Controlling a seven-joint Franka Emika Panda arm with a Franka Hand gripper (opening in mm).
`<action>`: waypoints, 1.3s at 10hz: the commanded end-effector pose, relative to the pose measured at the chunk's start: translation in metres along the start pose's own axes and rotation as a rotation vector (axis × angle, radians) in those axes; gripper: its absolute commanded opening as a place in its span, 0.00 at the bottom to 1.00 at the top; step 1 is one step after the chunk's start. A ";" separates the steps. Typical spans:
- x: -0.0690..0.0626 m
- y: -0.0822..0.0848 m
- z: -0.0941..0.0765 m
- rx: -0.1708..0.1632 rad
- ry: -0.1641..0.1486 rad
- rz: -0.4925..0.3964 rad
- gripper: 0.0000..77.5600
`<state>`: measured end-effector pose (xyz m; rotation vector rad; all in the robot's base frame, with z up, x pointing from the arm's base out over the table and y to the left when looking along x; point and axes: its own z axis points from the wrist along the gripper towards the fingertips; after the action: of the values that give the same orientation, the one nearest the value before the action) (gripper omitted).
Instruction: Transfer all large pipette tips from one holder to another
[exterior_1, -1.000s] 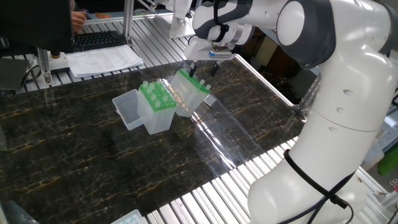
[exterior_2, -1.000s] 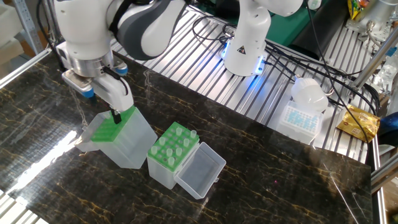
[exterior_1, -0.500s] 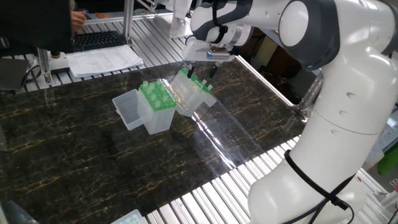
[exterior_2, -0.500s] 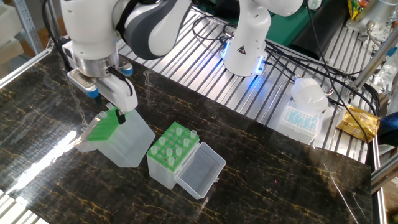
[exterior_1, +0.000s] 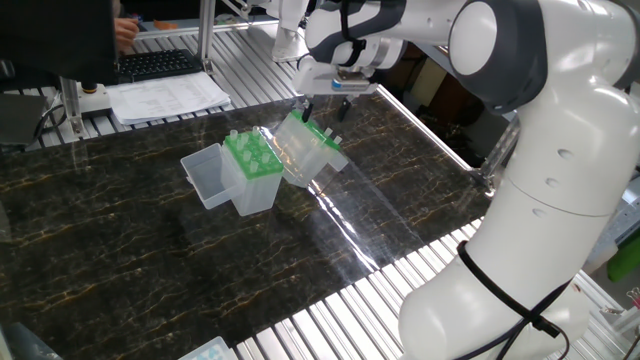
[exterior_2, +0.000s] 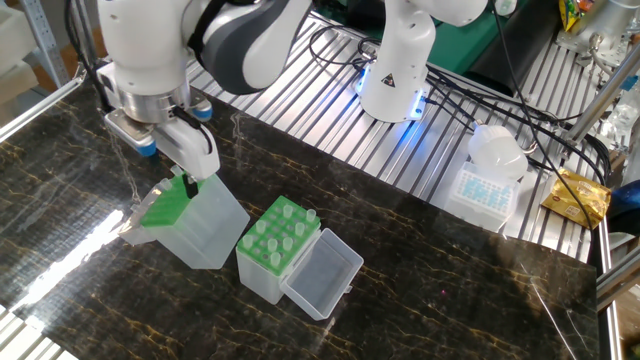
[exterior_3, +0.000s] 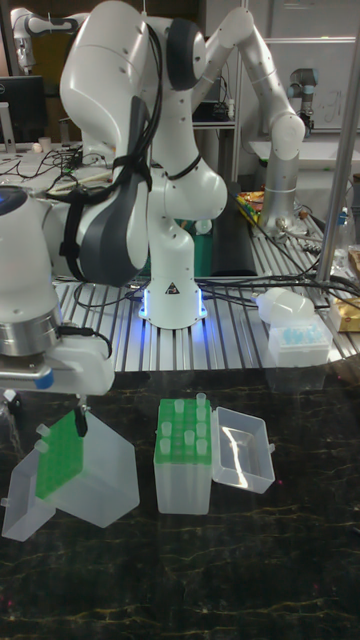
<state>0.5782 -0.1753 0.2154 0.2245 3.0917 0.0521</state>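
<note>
Gripper (exterior_2: 189, 184) hangs just above the tilted holder (exterior_2: 190, 225) beside the upright holder (exterior_2: 272, 250) of large pipette tips (exterior_2: 287, 214); it's open, holding nothing.

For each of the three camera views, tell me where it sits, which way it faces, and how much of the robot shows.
One fixed view: high beside the arm's white base, looking across the dark table toward a desk; arm links and gripper show.
The other fixed view: opposite side, high, facing the base; wrist and gripper show.
Tall fixed view: above the table's front, facing the base; whole arm shows.
All share the tilted rack and the upright rack.
</note>
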 end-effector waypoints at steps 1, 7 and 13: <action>-0.016 -0.019 0.000 0.002 -0.007 -0.051 1.00; -0.025 -0.034 0.013 0.036 -0.024 -0.094 1.00; -0.019 -0.029 0.024 0.033 -0.048 -0.060 1.00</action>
<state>0.5944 -0.2080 0.1903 0.1156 3.0599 0.0008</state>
